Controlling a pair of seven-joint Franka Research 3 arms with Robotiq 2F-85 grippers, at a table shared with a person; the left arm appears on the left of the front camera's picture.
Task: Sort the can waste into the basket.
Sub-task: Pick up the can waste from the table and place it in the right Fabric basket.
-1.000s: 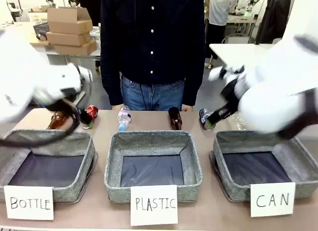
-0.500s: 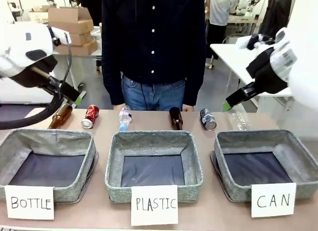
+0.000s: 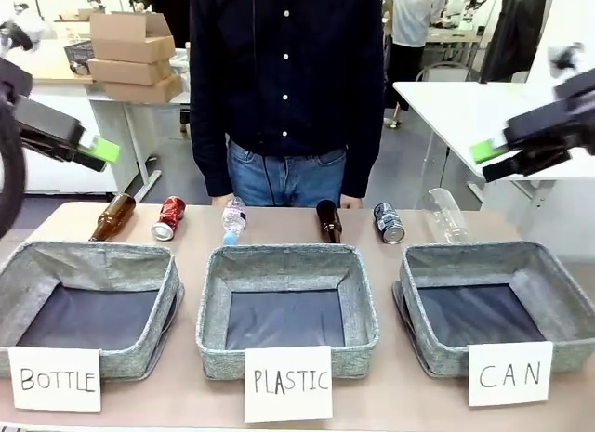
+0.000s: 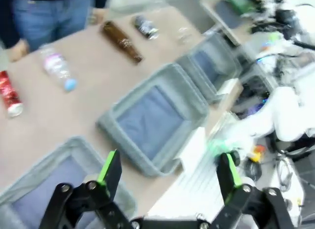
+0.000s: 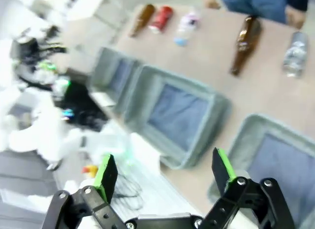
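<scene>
Lying on the far strip of table beyond the bins, the red can [image 3: 168, 217] and the dark silver-blue can [image 3: 388, 223] both sat outside the "CAN" basket [image 3: 554, 307], which looked empty, so the sorting appeared not yet begun. A brown glass bottle [image 3: 326, 220] and a clear plastic bottle [image 3: 231, 219] lay between them. The left gripper [image 4: 167, 172] and right gripper [image 5: 162, 171] hung high near the picture's sides, jaws spread wide, holding nothing. Open air above the cans left room to descend; a person [image 3: 284, 88] stood close behind.
</scene>
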